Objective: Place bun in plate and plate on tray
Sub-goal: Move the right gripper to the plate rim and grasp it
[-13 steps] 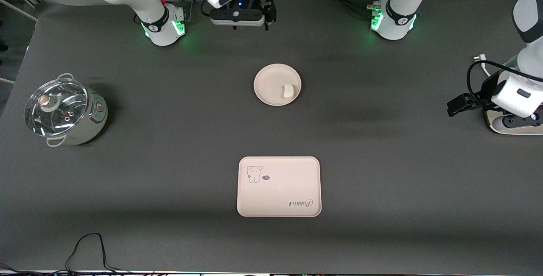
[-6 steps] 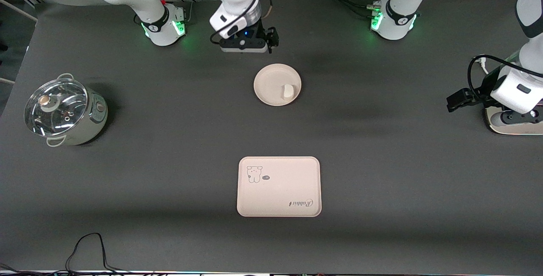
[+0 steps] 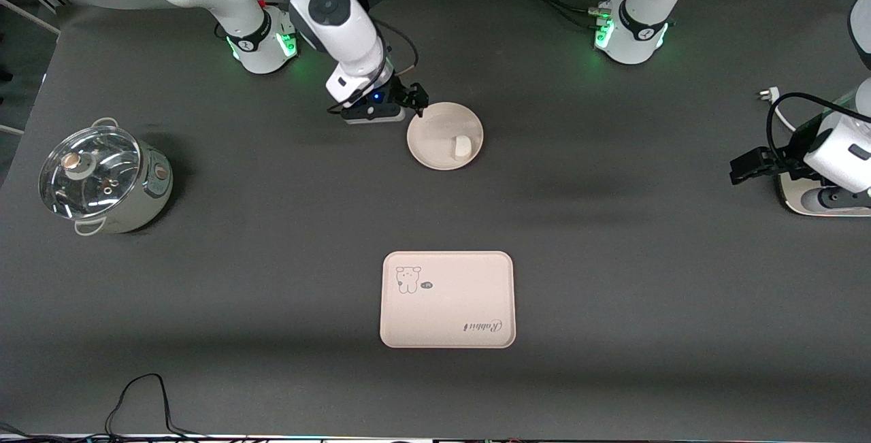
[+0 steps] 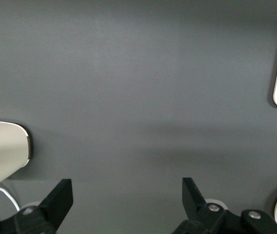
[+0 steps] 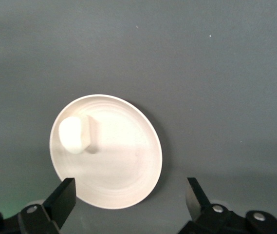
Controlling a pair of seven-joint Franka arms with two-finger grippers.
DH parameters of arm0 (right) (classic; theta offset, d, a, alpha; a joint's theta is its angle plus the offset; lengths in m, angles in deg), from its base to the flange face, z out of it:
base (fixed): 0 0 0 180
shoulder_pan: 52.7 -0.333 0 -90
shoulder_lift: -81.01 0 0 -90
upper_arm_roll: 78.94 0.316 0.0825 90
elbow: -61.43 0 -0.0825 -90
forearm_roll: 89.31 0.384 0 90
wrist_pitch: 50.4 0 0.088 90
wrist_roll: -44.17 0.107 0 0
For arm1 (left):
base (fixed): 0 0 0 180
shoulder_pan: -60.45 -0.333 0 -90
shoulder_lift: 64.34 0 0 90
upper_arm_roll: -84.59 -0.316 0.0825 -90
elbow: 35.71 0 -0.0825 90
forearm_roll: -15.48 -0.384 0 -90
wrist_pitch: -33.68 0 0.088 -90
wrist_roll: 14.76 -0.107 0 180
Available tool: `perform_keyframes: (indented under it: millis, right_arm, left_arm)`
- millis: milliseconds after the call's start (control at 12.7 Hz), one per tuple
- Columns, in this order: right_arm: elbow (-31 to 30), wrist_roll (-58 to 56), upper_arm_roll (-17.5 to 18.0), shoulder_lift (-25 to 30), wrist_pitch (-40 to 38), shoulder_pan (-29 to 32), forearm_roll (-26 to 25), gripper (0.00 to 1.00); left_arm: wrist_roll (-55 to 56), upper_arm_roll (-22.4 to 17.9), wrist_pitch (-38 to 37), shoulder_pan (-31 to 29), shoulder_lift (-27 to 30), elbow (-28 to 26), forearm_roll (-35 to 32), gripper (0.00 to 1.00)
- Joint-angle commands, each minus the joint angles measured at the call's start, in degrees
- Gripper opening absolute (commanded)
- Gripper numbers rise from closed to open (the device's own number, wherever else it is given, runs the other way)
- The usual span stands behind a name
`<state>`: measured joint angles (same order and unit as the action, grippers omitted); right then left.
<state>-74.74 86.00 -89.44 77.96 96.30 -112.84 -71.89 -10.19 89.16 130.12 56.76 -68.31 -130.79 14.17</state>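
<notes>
The round cream plate (image 3: 435,131) lies mid-table with the small off-white bun (image 3: 462,146) in it, close to the rim. My right gripper (image 3: 403,104) hangs open well above the table, by the plate's edge on the robots' side. In the right wrist view the plate (image 5: 128,156) and the bun (image 5: 73,134) lie ahead of the right gripper (image 5: 128,187), whose fingers are still well above the plate. The tray (image 3: 447,299), with its bear drawing and "Rabbit" script, lies empty nearer the front camera. My left gripper (image 3: 746,165) waits open over the left arm's end of the table, holding nothing (image 4: 127,187).
A cream-white pot with a glass lid (image 3: 102,177) stands toward the right arm's end. A white device (image 3: 820,201) sits under the left arm at the table's edge. A black cable (image 3: 143,399) lies on the front edge. Both arm bases (image 3: 262,41) (image 3: 629,35) line the back.
The right arm has come down from beside its base toward the plate's edge. The left gripper has drifted slightly toward its own end of the table. Plate, bun and tray have not moved.
</notes>
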Motion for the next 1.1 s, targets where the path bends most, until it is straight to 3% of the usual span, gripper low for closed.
perform_keyframes:
  millis: [0, 236, 552, 1025]
  right_arm:
    - [-0.6, -6.4, 0.1, -5.1, 6.4, -0.2, 6.6, 1.0]
    - [-0.8, -11.1, 0.6, -11.1, 13.6, -0.3, 9.8, 1.0]
    - [-0.7, -19.6, 2.4, -14.9, 17.9, -3.1, 23.9, 1.0]
    - [-0.7, -22.4, 3.0, -18.6, 20.7, -4.6, 28.9, 1.0]
  left_arm:
    - [-1.3, 0.2, -1.5, -0.4, 0.0, 2.0, -1.9, 1.0]
    - [-1.2, 0.2, -1.6, -2.0, 1.2, 2.0, -1.2, 1.0]
    - [-1.2, 0.5, -2.6, -1.4, 1.9, 1.8, -1.2, 1.0]
    - [-1.3, 0.5, -2.0, -1.8, 1.4, 2.4, -1.1, 1.0]
